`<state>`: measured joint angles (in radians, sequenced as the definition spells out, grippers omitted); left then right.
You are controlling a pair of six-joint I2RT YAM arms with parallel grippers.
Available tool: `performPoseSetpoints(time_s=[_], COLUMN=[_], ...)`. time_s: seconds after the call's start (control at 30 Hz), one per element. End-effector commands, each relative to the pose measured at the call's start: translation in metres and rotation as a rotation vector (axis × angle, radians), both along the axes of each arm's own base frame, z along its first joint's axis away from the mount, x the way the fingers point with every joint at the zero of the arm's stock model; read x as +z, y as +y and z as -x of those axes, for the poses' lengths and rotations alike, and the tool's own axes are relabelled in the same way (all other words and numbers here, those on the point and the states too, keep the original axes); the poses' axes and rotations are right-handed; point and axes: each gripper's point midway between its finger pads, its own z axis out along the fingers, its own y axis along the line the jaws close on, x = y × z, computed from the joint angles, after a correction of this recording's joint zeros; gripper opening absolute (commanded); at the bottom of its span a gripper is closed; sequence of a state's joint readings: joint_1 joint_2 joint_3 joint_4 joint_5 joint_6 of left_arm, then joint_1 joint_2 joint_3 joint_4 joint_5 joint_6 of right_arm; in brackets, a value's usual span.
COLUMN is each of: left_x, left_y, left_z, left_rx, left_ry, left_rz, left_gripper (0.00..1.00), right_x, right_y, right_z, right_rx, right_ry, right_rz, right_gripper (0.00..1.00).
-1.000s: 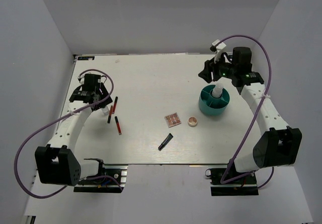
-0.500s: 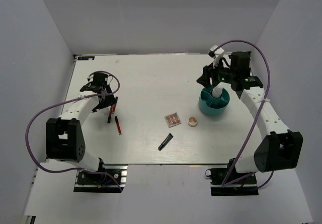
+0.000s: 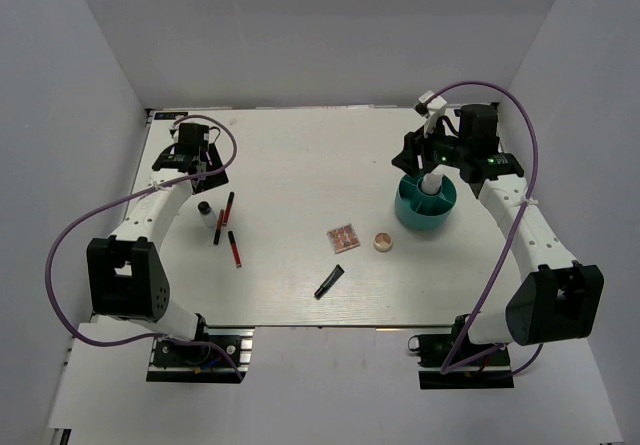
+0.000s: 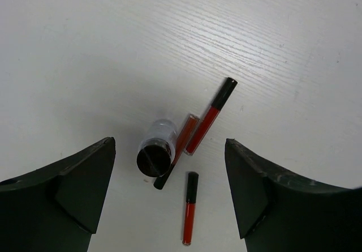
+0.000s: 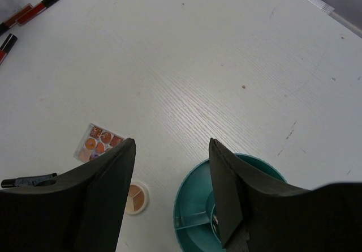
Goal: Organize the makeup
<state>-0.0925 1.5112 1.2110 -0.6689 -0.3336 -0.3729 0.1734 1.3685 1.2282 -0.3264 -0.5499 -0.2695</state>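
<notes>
Hovering over bottle and red pencils, left gripper spread wide, empty. Right gripper above cup, jaws apart, holding nothing. Palette, compact lie nearby.

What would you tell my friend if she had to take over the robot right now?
Left pincer: open and empty, hanging over the far-left part of the table.
Right pincer: open and empty, above the teal cup.
In the cup: one white bottle, standing up.
At left: three red-black tubes, with a small dark-capped bottle beside them.
Mid-table: square palette, round compact, black tube.
Done: only the white bottle is put away.
Left: the seven loose items, probably to go in the cup too.
</notes>
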Motion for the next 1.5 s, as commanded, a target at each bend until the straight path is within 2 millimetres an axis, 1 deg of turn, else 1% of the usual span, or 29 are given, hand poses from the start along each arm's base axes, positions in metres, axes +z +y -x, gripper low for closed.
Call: performPoseSetpoints(time_s=[0.0, 0.1, 0.17, 0.2, 0.23, 0.27, 0.3, 0.33, 0.37, 0.4, 0.43, 0.47, 0.57, 0.63, 0.67, 0.7, 0.77, 0.83, 0.87, 0.97, 1.1, 1.13, 1.17, 1.3, 1.47], left_x=[0.012, 0.013, 0.020, 0.022, 0.025, 0.028, 0.028, 0.026, 0.023, 0.021, 0.013, 0.010, -0.005, -0.014, -0.022, -0.025, -0.035, -0.039, -0.046, -0.054, -0.066, -0.068, -0.070, -0.083, -0.090], left_y=[0.004, 0.002, -0.005, -0.008, -0.012, -0.017, -0.026, -0.035, -0.039, -0.045, -0.047, -0.048, -0.049, -0.050, -0.051, -0.053, -0.054, -0.055, -0.055, -0.055, -0.055, -0.055, -0.055, -0.054, -0.056], left_z=[0.004, 0.004, -0.004, -0.007, -0.012, -0.019, -0.022, -0.029, -0.032, -0.035, -0.037, -0.041, -0.047, -0.051, -0.052, -0.054, -0.057, -0.058, -0.059, -0.060, -0.059, -0.057, -0.056, -0.047, -0.045], left_rx=[-0.001, -0.009, -0.043, -0.068, -0.097, -0.143, -0.190, -0.217, -0.252, -0.277, -0.281, -0.285, -0.284, -0.286, -0.288, -0.297, -0.304, -0.311, -0.308, -0.309, -0.306, -0.308, -0.309, -0.312, -0.321], left_ry=[-0.019, -0.018, -0.044, -0.055, -0.068, -0.082, -0.087, -0.090, -0.086, -0.087, -0.070, -0.067, -0.033, -0.016, 0.003, 0.006, 0.030, 0.040, 0.053, 0.074, 0.106, 0.115, 0.120, 0.152, 0.166], left_rz=[-0.014, -0.003, 0.016, 0.026, 0.035, 0.037, 0.069, 0.080, 0.085, 0.106, 0.115, 0.120, 0.122, 0.124, 0.126, 0.135, 0.137, 0.140, 0.141, 0.141, 0.141, 0.142, 0.143, 0.143, 0.150], left_gripper=[0.88, 0.88, 0.87, 0.85, 0.82, 0.71, 0.65, 0.60, 0.56, 0.49, 0.47, 0.46, 0.46, 0.49, 0.50, 0.52, 0.53, 0.55, 0.55, 0.55, 0.52, 0.49, 0.48, 0.47, 0.47], right_x=[0.009, 0.007, 0.006, 0.004, 0.005, 0.005, 0.005, 0.006, 0.005, 0.006, 0.006, 0.006, 0.006, 0.004, 0.004, 0.002, 0.003, 0.001, 0.000, 0.000, -0.001, -0.001, -0.001, -0.001, -0.002], right_y=[0.000, 0.000, 0.000, 0.001, 0.001, 0.001, 0.001, 0.001, 0.001, 0.001, 0.002, 0.001, 0.000, -0.001, -0.001, 0.000, -0.002, -0.003, -0.003, -0.003, -0.003, -0.003, -0.003, -0.003, -0.003], right_z=[-0.001, -0.001, 0.000, 0.000, -0.001, -0.001, -0.002, -0.002, -0.003, -0.002, -0.002, -0.002, -0.001, 0.000, 0.001, 0.002, 0.003, 0.003, 0.003, 0.004, 0.003, 0.003, 0.002, 0.001, 0.001], right_rx=[-0.002, -0.003, -0.001, 0.004, 0.004, 0.005, 0.004, 0.004, 0.002, 0.002, 0.005, 0.002, -0.002, -0.004, -0.004, -0.001, -0.007, -0.010, -0.009, -0.009, -0.011, -0.011, -0.012, -0.014, -0.013], right_ry=[-0.038, -0.034, -0.032, -0.027, -0.027, -0.027, -0.027, -0.028, -0.026, -0.026, -0.028, -0.028, -0.032, -0.028, -0.029, -0.025, -0.027, -0.022, -0.023, -0.021, -0.019, -0.018, -0.019, -0.018, -0.013], right_rz=[-0.001, 0.000, 0.001, -0.001, -0.002, -0.003, -0.005, -0.006, -0.005, -0.008, -0.006, -0.006, -0.002, -0.001, -0.001, 0.000, 0.001, 0.002, 0.003, 0.003, 0.004, 0.004, 0.004, 0.004, 0.003], right_gripper=[0.61, 0.61, 0.61, 0.61, 0.61, 0.61, 0.61, 0.61, 0.61, 0.61, 0.61, 0.61, 0.61, 0.61, 0.61, 0.61, 0.61, 0.61, 0.61, 0.62, 0.61, 0.61, 0.61, 0.62, 0.62])
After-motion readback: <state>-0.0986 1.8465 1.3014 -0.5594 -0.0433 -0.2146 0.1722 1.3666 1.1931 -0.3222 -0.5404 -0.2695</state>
